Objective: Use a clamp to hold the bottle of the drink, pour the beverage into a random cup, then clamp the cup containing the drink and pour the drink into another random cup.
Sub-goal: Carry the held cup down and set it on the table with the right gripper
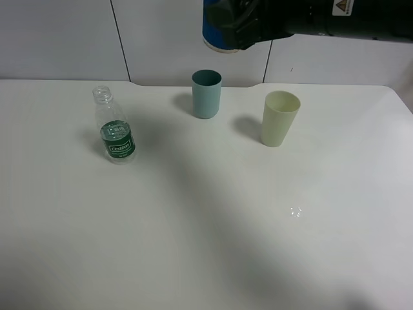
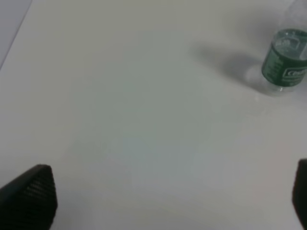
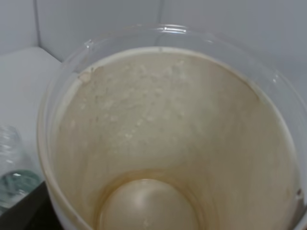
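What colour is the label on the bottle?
Dark green with white lettering on the bottle; clearest in the exterior high view.

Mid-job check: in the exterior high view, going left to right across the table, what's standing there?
Clear bottle with the green label → teal cup → pale yellow-green cup. All three stand upright and apart from one another. The dark arm at the top edge hangs above the table, so I leave it out of the order.

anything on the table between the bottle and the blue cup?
Nothing. In the exterior high view, only bare white table lies between the bottle and the blue cup, crossed by their shadows.
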Tool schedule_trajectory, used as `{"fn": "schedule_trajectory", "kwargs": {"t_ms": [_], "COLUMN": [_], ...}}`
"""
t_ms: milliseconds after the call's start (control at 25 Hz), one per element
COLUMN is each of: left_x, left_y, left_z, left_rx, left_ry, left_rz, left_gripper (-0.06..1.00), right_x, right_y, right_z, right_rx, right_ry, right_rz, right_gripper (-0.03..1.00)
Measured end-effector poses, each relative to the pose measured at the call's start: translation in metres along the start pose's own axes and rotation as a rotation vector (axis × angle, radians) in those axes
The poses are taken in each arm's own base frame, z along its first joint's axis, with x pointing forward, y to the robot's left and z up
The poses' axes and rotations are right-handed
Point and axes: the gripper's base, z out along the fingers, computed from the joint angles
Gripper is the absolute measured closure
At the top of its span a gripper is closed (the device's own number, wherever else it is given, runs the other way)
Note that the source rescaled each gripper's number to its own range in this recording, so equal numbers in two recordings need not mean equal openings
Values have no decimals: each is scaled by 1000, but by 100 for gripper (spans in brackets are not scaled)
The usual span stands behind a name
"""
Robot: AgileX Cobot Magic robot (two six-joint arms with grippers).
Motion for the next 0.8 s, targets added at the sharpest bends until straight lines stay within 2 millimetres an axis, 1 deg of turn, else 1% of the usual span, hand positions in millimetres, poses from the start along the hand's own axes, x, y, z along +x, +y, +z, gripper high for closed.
{"fn": "schedule_trajectory", "kwargs": {"t_ms": [40, 160, 240, 360, 440, 640, 680, 800], "left_x": [0, 0, 0, 0, 0, 0, 0, 0], "left_y": [0, 0, 0, 0, 0, 0, 0, 0], "left_z": [0, 0, 0, 0, 0, 0, 0, 0], "left_rx": [0, 0, 0, 0, 0, 0, 0, 0], "left_ry": [0, 0, 0, 0, 0, 0, 0, 0], "left_rz": [0, 0, 0, 0, 0, 0, 0, 0], "left_gripper": [-6, -6, -6, -6, -6, -6, -6, -6], "right_x": [0, 5, 14, 32, 35, 58, 72, 88], "right_y": [5, 15, 22, 27, 28, 33, 36, 40], "right_z": [2, 10, 20, 36, 39, 58, 68, 77], "right_rx": [-8, -17, -27, -30, -31, -34, -39, -45], "right_ry": [-3, 17, 53, 115, 126, 177, 213, 252], "right_rz": [-11, 38, 60, 86, 89, 101, 104, 105], "right_gripper": [97, 97, 97, 97, 97, 97, 97, 97]}}
